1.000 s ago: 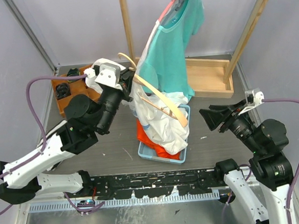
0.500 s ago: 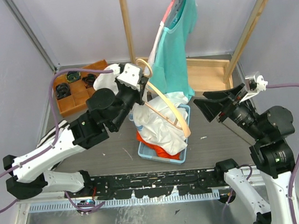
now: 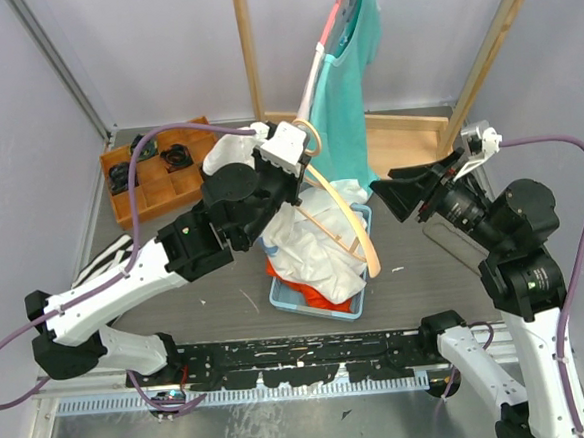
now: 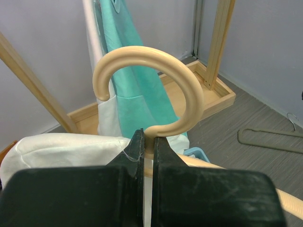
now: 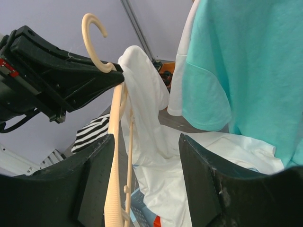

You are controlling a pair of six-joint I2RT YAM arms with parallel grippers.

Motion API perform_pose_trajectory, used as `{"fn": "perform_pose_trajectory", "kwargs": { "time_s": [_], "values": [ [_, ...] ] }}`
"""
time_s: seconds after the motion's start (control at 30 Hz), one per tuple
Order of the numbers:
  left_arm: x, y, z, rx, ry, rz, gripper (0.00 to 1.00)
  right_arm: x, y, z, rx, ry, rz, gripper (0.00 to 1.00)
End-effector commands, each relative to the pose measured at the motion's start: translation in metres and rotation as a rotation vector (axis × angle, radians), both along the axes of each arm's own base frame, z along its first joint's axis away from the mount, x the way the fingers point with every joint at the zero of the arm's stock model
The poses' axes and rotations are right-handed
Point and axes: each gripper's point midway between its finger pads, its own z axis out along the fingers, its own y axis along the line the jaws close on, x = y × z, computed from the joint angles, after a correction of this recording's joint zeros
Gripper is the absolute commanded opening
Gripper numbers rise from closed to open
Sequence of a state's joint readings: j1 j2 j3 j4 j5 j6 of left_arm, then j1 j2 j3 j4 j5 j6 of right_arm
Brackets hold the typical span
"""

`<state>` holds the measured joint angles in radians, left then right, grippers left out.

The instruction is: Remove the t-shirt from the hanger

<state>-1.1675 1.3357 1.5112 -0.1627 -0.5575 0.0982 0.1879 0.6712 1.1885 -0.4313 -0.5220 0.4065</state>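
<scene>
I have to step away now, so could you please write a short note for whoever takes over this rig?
Left gripper: jaws shut on the hanger neck, below its hook, above the basket.
Right gripper: jaws open, empty, beside the t-shirt, apart from it.
T-shirt: draped on the hanger, its lower part in the basket.
Done: hanger off the rack and gripped.
Left: pull the t-shirt off the hanger.
</scene>
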Motion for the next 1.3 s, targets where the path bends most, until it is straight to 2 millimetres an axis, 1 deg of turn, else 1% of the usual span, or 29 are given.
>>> {"fn": "perform_pose_trajectory", "kwargs": {
  "time_s": [0.0, 0.2, 0.33, 0.47, 0.57, 0.7, 0.77, 0.87, 0.97, 1.07, 1.2, 1.27],
  "values": [
    [-0.003, 0.003, 0.029, -0.078, -0.024, -0.012, 0.0, 0.006, -0.007, 0.029, -0.007, -0.092, -0.047, 0.62],
    [-0.002, 0.0, 0.026, -0.063, -0.017, -0.009, 0.0, 0.014, -0.009, 0.042, 0.005, -0.113, -0.071, 0.6],
    [-0.003, 0.0, 0.025, -0.074, -0.011, -0.014, 0.0, 0.028, -0.012, 0.044, 0.004, -0.108, -0.11, 0.6],
    [-0.004, 0.002, 0.025, -0.08, -0.006, -0.018, 0.0, 0.053, -0.014, 0.045, 0.003, -0.086, -0.152, 0.62],
    [-0.007, 0.006, 0.027, -0.09, -0.005, -0.022, 0.0, 0.081, -0.016, 0.041, -0.007, -0.048, -0.193, 0.62],
    [-0.008, 0.011, 0.028, -0.097, -0.007, -0.017, 0.0, 0.112, -0.022, 0.038, -0.025, -0.015, -0.277, 0.63],
    [-0.009, 0.012, 0.028, -0.092, -0.006, -0.013, 0.0, 0.124, -0.027, 0.034, -0.051, 0.002, -0.334, 0.63],
    [-0.009, 0.013, 0.028, -0.091, -0.006, -0.01, 0.0, 0.137, -0.024, 0.027, -0.104, 0.02, -0.384, 0.63],
    [-0.008, 0.013, 0.027, -0.09, -0.005, -0.01, 0.0, 0.143, -0.016, 0.02, -0.141, 0.03, -0.401, 0.64],
    [-0.008, 0.014, 0.026, -0.086, -0.003, -0.006, 0.0, 0.14, -0.011, 0.016, -0.172, 0.029, -0.426, 0.64],
    [-0.007, 0.016, 0.023, -0.08, -0.006, 0.007, 0.0, 0.123, -0.003, 0.009, -0.209, 0.036, -0.44, 0.64],
    [-0.005, 0.018, 0.02, -0.076, -0.008, 0.02, 0.0, 0.109, 0.002, 0.01, -0.206, 0.022, -0.42, 0.64]
  ]
}}
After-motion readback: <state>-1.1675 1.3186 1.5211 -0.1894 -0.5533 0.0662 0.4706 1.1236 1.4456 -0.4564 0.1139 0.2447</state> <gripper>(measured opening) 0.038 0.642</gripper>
